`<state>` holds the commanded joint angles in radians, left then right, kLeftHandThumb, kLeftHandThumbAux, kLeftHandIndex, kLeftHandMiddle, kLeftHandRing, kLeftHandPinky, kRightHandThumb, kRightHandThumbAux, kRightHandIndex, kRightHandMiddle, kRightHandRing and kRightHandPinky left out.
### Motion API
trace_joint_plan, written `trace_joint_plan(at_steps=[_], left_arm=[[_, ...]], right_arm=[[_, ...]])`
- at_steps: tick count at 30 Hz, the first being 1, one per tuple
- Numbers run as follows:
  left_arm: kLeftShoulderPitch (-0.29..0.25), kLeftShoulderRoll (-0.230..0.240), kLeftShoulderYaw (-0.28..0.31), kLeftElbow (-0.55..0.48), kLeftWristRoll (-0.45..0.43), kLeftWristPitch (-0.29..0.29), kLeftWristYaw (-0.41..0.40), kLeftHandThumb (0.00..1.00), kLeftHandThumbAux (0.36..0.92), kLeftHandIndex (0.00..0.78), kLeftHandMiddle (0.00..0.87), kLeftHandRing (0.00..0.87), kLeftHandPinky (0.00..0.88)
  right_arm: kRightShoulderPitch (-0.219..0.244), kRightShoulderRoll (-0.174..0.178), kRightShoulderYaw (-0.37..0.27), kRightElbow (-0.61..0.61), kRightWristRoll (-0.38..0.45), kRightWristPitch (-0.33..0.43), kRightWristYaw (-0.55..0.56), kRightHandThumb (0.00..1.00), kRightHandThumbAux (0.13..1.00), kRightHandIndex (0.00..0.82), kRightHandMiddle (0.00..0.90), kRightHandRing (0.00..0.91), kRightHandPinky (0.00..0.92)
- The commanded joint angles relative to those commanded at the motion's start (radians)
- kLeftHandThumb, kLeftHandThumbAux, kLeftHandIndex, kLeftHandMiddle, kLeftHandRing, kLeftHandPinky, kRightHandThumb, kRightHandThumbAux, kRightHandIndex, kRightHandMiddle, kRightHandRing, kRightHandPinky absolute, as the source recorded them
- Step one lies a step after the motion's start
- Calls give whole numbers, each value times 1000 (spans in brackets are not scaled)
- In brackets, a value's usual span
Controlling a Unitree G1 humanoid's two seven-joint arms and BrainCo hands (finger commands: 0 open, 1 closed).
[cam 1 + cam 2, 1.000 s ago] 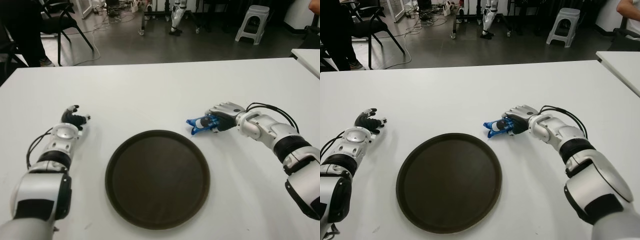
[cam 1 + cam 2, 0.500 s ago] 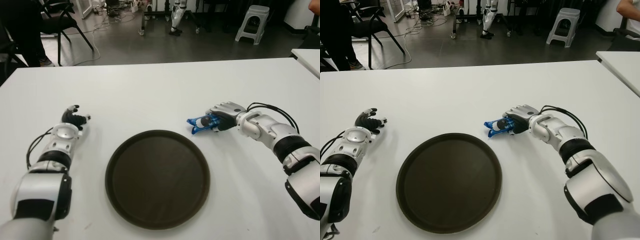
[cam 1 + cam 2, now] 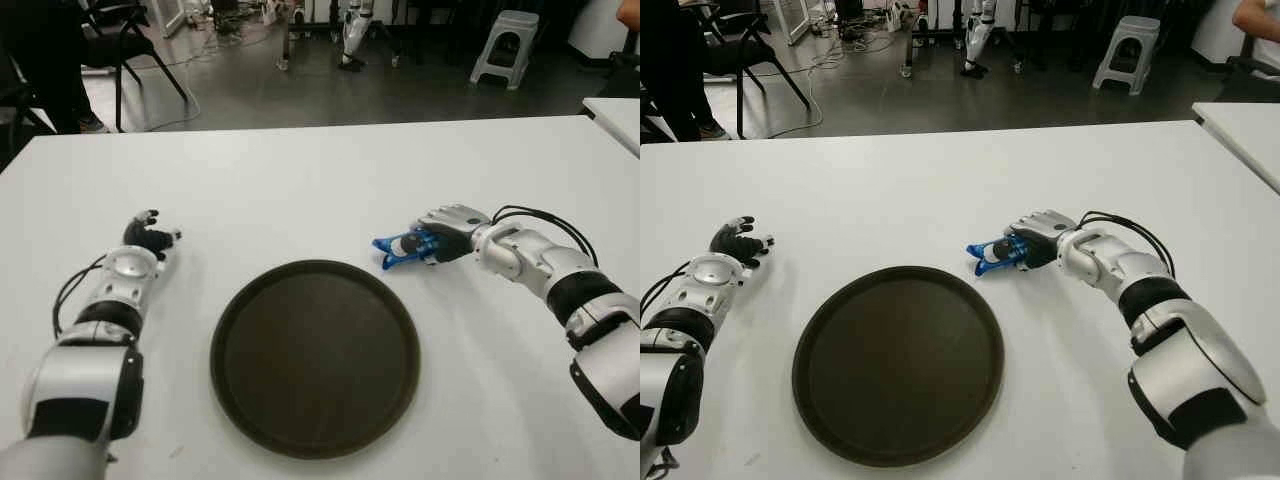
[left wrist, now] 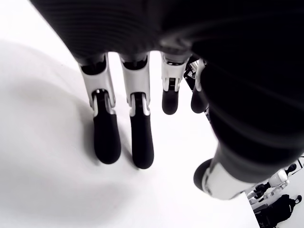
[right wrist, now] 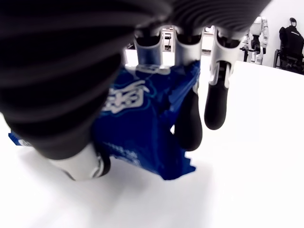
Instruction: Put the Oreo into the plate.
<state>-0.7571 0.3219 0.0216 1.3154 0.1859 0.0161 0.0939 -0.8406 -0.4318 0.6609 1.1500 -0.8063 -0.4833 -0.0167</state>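
Note:
The Oreo is a blue packet (image 3: pixel 397 247) on the white table, just beyond the far right rim of the round dark brown plate (image 3: pixel 314 357). My right hand (image 3: pixel 445 232) is shut on the packet, with the fingers over its top and the thumb against its side. In the right wrist view the packet (image 5: pixel 142 123) fills the space under the curled fingers (image 5: pixel 190 128) and its lower edge touches the table. My left hand (image 3: pixel 148 236) shows at the left of the plate, and its straight fingers (image 4: pixel 137 137) hold nothing.
The white table (image 3: pixel 300 170) spreads wide around the plate. A second white table (image 3: pixel 615 108) stands at the right. Beyond the far edge are a black chair (image 3: pixel 125 40), a grey stool (image 3: pixel 505 45) and a person's dark legs (image 3: pixel 45 60).
The right hand and the packet have stayed essentially where they were. The left hand and the plate have stayed still.

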Motion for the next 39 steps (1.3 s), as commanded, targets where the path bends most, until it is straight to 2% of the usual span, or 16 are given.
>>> trace_joint_plan(at_steps=[5,11,16,23,32,39], left_arm=[[8,0,0,6,-1,-9,6,202,767,95,124,137,133],[8,-1,8,3,-11,-16,5,245,759,108,128,146,148],[11,0,13,3,-14,-28,3,254,773,98,122,150,161],[9,1,15,4,-13,-21,1,213,765,83,117,146,157],[8,0,15,3,-12,-18,2,251,773,109,135,155,166],[10,1,14,2,-11,-26,-4,231,767,119,135,164,177]], right_arm=[[5,4,-12,2,10,-1,-5,697,730,431,722,714,683],[7,8,-26,3,22,2,6,698,730,430,732,726,702],[4,12,-35,-2,27,7,11,699,730,430,727,720,685],[-4,18,-45,-4,24,7,6,695,732,430,724,712,645],[-7,29,-67,-10,35,-20,-34,694,733,431,725,711,642],[-1,41,-101,-22,69,-78,-73,695,732,434,747,735,698]])
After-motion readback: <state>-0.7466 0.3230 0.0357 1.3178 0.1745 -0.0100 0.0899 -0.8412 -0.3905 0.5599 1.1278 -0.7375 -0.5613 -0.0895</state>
